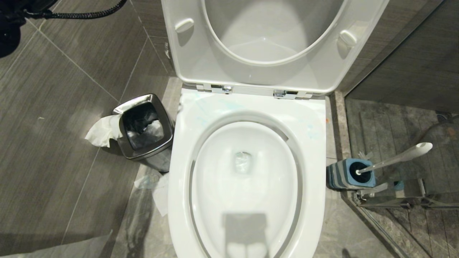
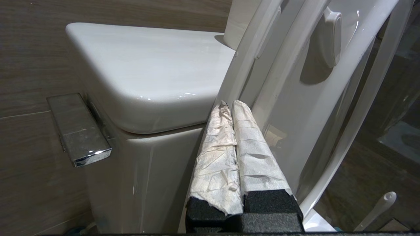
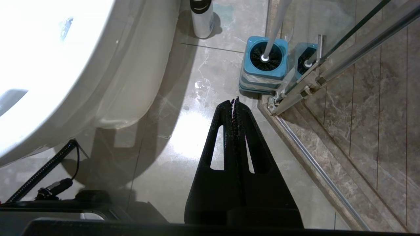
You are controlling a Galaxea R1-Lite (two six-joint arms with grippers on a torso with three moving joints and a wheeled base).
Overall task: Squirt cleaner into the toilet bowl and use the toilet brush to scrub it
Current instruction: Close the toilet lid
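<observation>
Below the raised seat and lid [image 1: 251,68], the toilet bowl [image 1: 247,179] lies open, a glossy white oval with its small drain hole at the middle. Faint turquoise streaks of cleaner [image 1: 211,107] tint the flat porcelain behind the bowl, just under the hinges. On the robot's right, the toilet brush [image 1: 398,159] stands in its square grey-and-blue holder [image 1: 346,175] on the floor just beside the toilet, against the corner of a glass shower partition [image 3: 344,59]; the black bristle head sits down inside the holder and the white handle leans away from the bowl. The right wrist view shows the same brush [image 3: 266,55] from above, with a white bottle with a dark cap [image 3: 201,16] standing on the floor near the toilet's base.

The left gripper [image 2: 232,106] is up beside the raised seat, near the cistern [image 2: 147,75], its two paper-wrapped fingers [image 2: 252,154] pressed together with nothing between them. A chrome flush lever [image 2: 78,131] sticks out from the cistern's side. The right gripper [image 3: 235,101] hangs low over the floor tiles between the toilet and the brush holder, its black jaws closed and empty, apart from the holder.

On the robot's left, a square steel waste bin [image 1: 145,125] stands just beside the toilet, with crumpled tissue [image 1: 102,130] hanging over its rim and more paper [image 1: 157,193] on the floor near it.
</observation>
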